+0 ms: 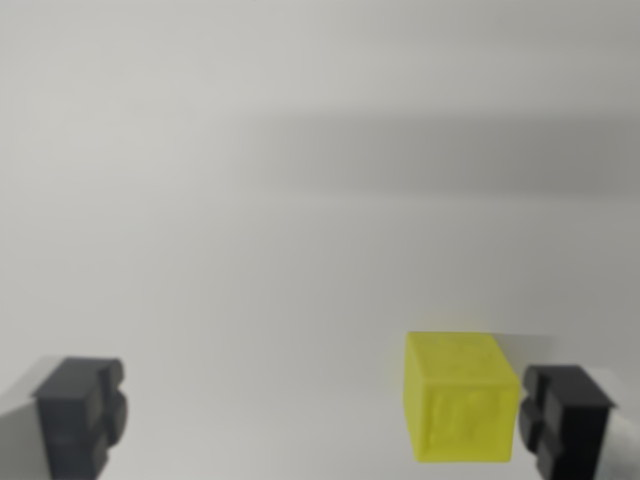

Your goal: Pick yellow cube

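One yellow cube point(460, 398) is seen on a white table point(300, 200), between two black fingertips point(80, 412) of the spread, released gripper point(322, 420), just beside the wrist view's right fingertip.

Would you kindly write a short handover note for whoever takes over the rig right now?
Gripper: open, holding nothing.
Yellow cube: on the white table, seen between the fingers but far off centre, right beside the finger on the wrist view's right; contact cannot be told.
Done: gripper brought above the cube.
Left: centre if needed, lower, close, lift.
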Robot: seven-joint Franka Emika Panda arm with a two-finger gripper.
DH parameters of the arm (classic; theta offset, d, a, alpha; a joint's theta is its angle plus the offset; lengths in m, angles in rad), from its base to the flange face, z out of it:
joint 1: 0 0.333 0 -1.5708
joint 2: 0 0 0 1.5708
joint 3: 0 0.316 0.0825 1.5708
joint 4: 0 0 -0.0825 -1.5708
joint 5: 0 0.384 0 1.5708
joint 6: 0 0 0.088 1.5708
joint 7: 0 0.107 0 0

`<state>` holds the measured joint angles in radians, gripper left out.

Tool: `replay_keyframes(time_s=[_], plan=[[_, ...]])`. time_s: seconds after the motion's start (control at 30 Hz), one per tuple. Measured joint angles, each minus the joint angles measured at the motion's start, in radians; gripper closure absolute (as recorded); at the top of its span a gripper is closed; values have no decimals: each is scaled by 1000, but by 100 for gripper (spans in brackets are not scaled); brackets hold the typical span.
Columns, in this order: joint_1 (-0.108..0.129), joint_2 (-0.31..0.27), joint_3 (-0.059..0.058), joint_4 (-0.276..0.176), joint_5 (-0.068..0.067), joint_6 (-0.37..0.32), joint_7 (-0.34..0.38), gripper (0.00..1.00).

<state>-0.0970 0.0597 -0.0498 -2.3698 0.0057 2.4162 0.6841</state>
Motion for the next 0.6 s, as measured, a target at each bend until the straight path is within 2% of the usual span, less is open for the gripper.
replay_keyframes(time_s=[0.6], plan=[[-62,11,0,-138,0,154,-76,0]])
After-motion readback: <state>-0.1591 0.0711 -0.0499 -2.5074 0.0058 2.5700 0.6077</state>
